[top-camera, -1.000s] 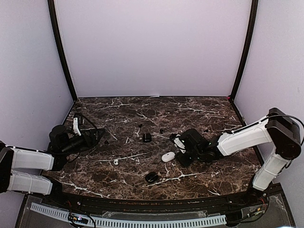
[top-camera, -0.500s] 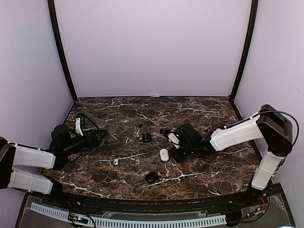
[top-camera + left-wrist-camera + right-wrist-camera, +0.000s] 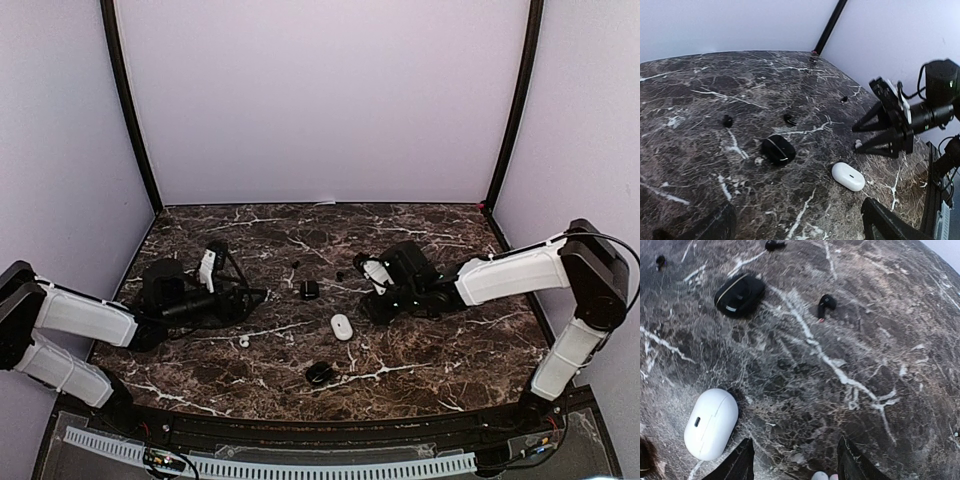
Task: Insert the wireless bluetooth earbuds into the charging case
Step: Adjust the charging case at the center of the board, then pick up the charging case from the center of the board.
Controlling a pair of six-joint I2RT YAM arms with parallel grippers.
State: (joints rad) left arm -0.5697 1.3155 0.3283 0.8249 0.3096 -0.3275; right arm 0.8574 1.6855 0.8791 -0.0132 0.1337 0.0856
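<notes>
A shut white charging case lies mid-table; it also shows in the left wrist view and the right wrist view. A shut black case lies behind it. Another black case lies nearer the front. One white earbud lies left of centre. Another white earbud sits between my right fingers. Black earbuds lie scattered behind. My right gripper is open, low, right of the white case. My left gripper is open and empty.
The dark marble table is walled on three sides by pale panels with black posts at the back corners. One more black earbud lies toward the far right.
My left arm has swung right toward the middle of the table. My right gripper has drawn back from the white case, which has slid a little to the left.
</notes>
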